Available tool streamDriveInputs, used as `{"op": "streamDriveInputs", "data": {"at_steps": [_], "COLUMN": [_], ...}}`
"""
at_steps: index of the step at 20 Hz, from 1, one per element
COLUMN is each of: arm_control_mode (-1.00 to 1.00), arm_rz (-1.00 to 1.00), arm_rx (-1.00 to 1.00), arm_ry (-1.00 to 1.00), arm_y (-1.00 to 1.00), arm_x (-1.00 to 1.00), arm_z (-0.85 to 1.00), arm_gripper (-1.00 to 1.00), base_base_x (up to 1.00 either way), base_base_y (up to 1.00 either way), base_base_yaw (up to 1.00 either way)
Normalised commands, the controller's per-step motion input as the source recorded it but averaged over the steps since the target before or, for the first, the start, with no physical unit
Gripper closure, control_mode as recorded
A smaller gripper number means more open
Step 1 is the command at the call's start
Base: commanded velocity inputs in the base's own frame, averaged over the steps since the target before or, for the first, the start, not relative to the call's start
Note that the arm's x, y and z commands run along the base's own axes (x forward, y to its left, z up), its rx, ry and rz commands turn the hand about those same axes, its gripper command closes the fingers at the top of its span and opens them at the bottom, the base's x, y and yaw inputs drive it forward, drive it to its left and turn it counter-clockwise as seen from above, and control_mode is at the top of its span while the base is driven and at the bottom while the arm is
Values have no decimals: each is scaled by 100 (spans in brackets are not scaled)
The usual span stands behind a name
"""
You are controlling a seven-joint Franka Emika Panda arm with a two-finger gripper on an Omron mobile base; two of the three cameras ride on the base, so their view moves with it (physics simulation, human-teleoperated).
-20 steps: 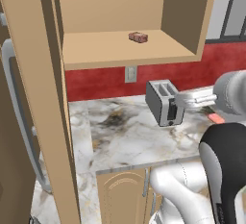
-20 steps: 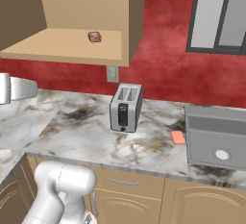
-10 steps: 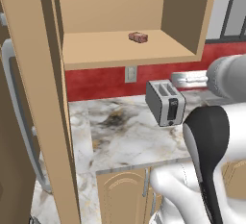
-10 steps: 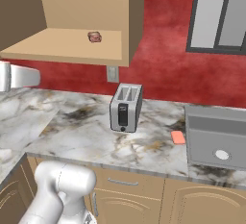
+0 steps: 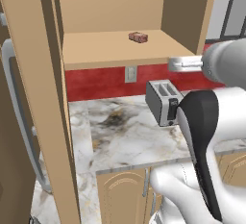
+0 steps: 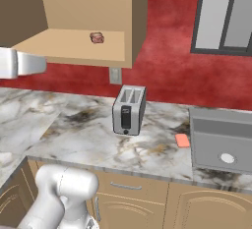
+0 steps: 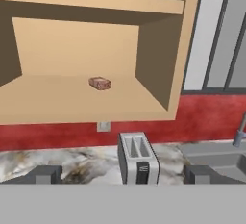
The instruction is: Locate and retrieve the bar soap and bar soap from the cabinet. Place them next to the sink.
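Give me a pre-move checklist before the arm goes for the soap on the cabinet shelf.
1. Reddish-brown bar soap alone on the cabinet shelf, nothing near it: ok.
2. Cabinet front open, shelf unobstructed: ok.
3. Gripper holds nothing, jaws spread wide: ok.
4. Gripper at the soap: not ok, it sits well short, at about shelf level.
5. Pink bar soap already beside the sink: ok.
6. Free counter by the sink for the second bar: ok.
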Motion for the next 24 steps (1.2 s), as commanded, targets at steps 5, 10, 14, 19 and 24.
{"op": "streamDriveInputs", "data": {"at_steps": [5,10,14,19,24], "arm_control_mode": [-100,-100,-100,-100,-100], "arm_rz": [0,0,2,6,9], "arm_rx": [0,-1,0,0,0], "arm_ry": [0,-1,0,1,2], "arm_y": [4,12,3,-1,-4], "arm_x": [52,53,51,47,37], "arm_z": [0,0,0,-1,0], "arm_gripper": [-100,-100,-100,-100,-100], "base_base_x": [0,0,0,0,0], "base_base_y": [0,0,0,0,0], "base_base_yaw": [0,0,0,0,0]}}
